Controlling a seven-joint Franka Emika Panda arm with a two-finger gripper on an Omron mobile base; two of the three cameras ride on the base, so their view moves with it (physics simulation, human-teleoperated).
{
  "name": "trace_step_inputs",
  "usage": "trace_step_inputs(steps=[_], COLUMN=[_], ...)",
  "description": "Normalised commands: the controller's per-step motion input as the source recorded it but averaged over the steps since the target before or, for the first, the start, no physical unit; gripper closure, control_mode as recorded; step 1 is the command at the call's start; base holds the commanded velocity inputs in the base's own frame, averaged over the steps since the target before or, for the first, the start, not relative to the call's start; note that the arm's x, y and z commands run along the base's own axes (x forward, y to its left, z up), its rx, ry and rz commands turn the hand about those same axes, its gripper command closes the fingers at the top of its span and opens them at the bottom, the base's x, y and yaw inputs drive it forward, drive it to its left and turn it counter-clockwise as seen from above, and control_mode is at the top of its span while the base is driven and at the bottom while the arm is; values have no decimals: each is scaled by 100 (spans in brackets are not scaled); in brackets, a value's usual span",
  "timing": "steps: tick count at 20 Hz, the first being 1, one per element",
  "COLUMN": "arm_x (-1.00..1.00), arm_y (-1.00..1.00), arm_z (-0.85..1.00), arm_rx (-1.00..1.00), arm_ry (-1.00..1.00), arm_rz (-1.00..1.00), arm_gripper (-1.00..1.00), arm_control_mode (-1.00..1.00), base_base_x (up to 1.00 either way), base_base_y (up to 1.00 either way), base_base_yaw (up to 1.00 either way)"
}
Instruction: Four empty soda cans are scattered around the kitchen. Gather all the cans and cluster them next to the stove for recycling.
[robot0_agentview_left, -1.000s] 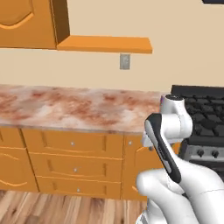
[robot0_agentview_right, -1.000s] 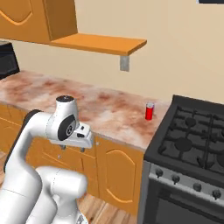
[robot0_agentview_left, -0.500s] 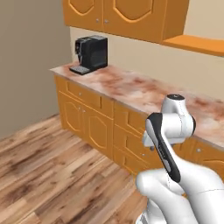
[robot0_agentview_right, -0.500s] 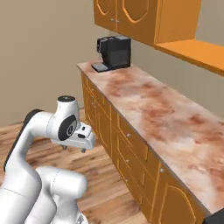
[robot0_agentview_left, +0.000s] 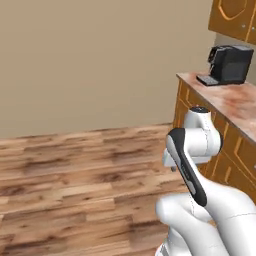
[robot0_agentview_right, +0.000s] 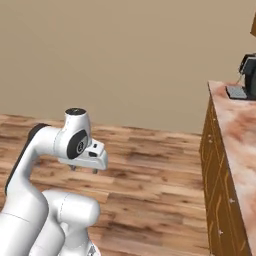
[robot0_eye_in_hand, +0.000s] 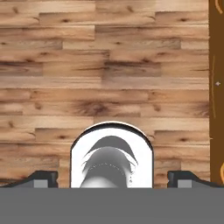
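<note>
Hanging hand: it points down at the floor under the bent white arm, with brown planks below it.
Fingertips: two dark tips stand at the far left and far right of the hand view, spread wide apart, with bare floor planks beyond them.
Kitchen relative to the hand: the orange cabinet run is on the arm's right side, near the hand but apart from it.
Cabinet fronts: in the hand view they are a narrow orange strip down the right edge. In the right base view they are a tall face with small knobs.
Surface: the reddish mottled top runs away from the base along the right. Its near end is cut off by the frame in both base views.
Coffee machine: a black box at the far end of the surface. The left base view shows it whole; the right base view cuts it at the picture's edge.
Upper cabinet: an orange corner above the machine, mostly out of frame in the left base view.
Wall: plain beige, behind the open floor.
Hard to tell: the arm's own body covers part of the cabinet run in the left base view.
</note>
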Motion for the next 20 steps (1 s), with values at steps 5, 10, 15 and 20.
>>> trace_step_inputs(steps=[5, 10, 15, 20], arm_x=[0, 0, 0, 0], arm_y=[0, 0, 0, 0], arm_z=[0, 0, 0, 0], arm_rx=[0, 0, 0, 0], arm_ry=[0, 0, 0, 0], arm_rz=[0, 0, 0, 0], arm_gripper=[-100, -100, -100, -100], arm_control_mode=[100, 100, 100, 100], base_base_x=[91, 100, 100, 100], base_base_y=[16, -2, -17, 2], base_base_yaw=[51, 17, 13, 5])
